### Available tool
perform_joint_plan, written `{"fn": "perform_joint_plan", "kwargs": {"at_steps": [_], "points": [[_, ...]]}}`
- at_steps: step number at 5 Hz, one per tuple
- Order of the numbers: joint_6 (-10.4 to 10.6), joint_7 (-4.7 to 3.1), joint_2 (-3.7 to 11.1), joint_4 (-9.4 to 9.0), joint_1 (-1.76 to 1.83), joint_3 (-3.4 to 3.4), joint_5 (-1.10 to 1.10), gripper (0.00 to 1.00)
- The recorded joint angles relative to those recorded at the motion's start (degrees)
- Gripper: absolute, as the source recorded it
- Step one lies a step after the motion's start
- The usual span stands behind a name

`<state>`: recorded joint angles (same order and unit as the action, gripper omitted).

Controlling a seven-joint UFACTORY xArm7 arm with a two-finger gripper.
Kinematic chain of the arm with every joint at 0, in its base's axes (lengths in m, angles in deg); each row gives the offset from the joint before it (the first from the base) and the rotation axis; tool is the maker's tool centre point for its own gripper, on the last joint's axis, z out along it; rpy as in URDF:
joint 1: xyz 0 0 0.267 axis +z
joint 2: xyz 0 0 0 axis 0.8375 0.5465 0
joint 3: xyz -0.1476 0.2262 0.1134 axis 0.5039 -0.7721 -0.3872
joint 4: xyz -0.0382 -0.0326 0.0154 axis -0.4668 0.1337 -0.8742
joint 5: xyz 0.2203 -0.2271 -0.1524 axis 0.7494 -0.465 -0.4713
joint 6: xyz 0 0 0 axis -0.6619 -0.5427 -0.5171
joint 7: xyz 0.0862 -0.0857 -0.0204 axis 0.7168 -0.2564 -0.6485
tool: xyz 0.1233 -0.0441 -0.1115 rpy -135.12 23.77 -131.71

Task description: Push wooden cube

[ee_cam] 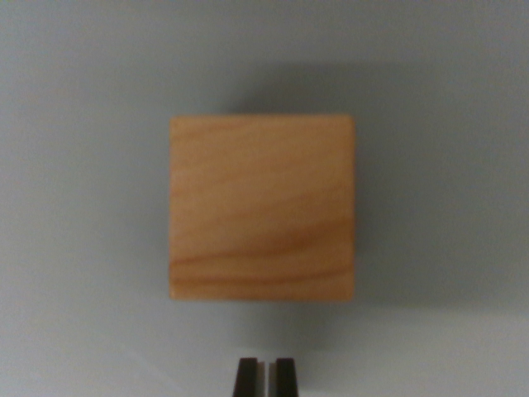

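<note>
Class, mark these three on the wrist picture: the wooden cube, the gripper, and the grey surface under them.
wooden cube [262,207]: wrist view, middle of its top face.
gripper [264,376]: wrist view, narrow gap between the two dark fingertips at the bottom edge.
grey surface [74,207]: wrist view, bare patch left of the cube.

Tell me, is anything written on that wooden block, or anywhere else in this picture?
None. The wooden cube shows only grain lines, the grey surface is bare, and the gripper tips at the bottom edge carry no readable marking.
</note>
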<state>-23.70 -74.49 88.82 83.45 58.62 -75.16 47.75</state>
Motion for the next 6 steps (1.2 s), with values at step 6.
{"fn": "perform_joint_plan", "kwargs": {"at_steps": [6], "points": [[-2.72, -0.06, 4.22, 6.92, 0.04, 0.19, -0.22, 1.00]]}}
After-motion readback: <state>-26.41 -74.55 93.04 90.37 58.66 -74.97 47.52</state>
